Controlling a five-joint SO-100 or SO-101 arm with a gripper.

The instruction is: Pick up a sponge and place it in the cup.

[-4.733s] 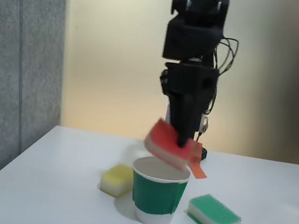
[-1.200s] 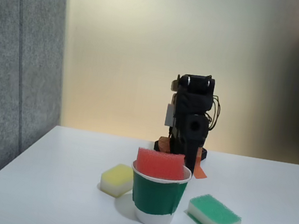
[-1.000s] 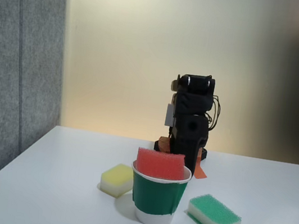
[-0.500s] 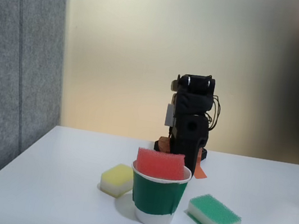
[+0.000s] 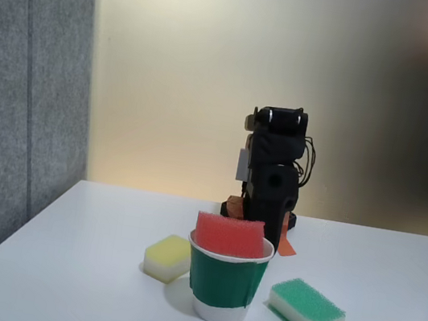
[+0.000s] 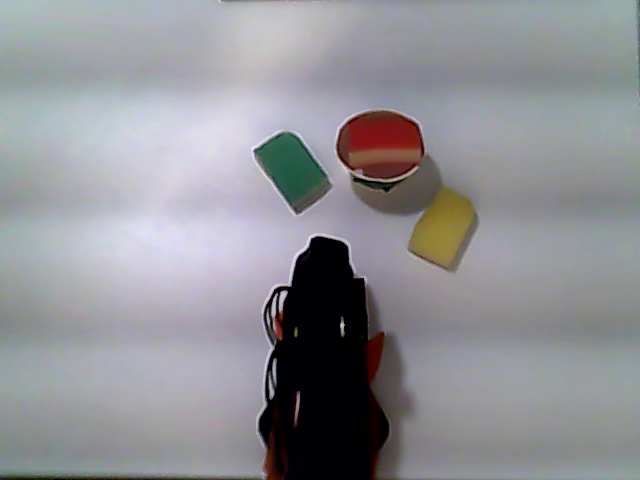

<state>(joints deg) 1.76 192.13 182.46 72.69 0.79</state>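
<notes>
The red-topped sponge [image 5: 228, 234] stands on edge inside the green-sleeved paper cup [image 5: 225, 285], its upper part sticking out above the white rim. From above, the sponge [image 6: 380, 146] shows its red top and cream layer inside the cup [image 6: 344, 150]. The black arm is folded low at the back of the table, well behind the cup. Its gripper [image 5: 283, 242] is tucked by the base with an orange finger [image 6: 375, 352] showing. How the jaws stand is too dark to make out. Nothing is seen held.
A yellow sponge [image 5: 167, 256] lies left of the cup and a green-topped sponge [image 5: 306, 307] lies right of it in the fixed view. A grey panel [image 5: 20, 97] borders the white table's left side.
Earlier the raised arm held the red sponge tilted just above the cup. The sponge now sits in the cup and the arm has folded back. Nothing has moved in the last second.
</notes>
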